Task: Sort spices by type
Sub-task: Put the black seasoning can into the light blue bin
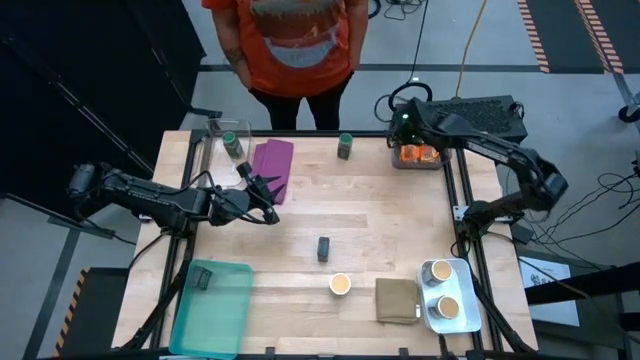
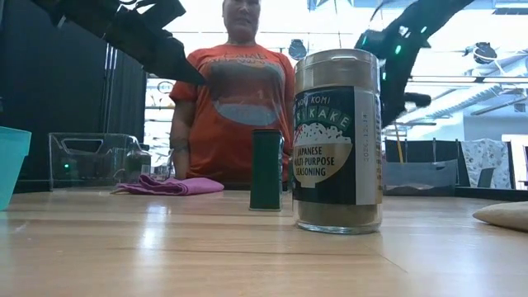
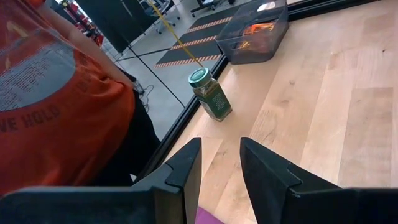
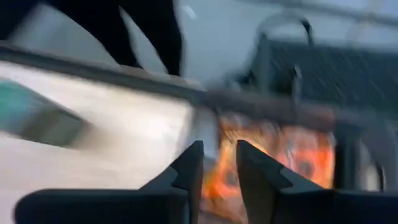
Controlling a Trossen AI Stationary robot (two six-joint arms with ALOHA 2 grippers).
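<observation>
My left gripper (image 1: pixel 266 188) (image 3: pixel 221 168) hovers open over the near edge of the purple cloth (image 1: pixel 272 165). It faces a green-lidded jar (image 1: pixel 345 146) (image 3: pixel 211 94) that stands upright near the far edge. Another green-lidded jar (image 1: pixel 232 143) sits in a clear container (image 1: pixel 215 135). My right gripper (image 1: pixel 404 135) (image 4: pixel 219 165) is closing above a grey bin (image 1: pixel 418 165) of shiny orange packets (image 4: pixel 280 155). A dark block (image 1: pixel 323 248) (image 2: pixel 266 169) stands mid-table. A tan-topped jar (image 1: pixel 340 285) (image 2: pixel 337 140) stands near the front edge.
A teal tray (image 1: pixel 212 305) at the near left holds a second dark block (image 1: pixel 201 278). A white tray (image 1: pixel 462 300) at the near right holds two tan-topped jars beside an olive-tan folded cloth (image 1: pixel 397 300). A person in an orange shirt (image 1: pixel 290 45) stands at the far edge.
</observation>
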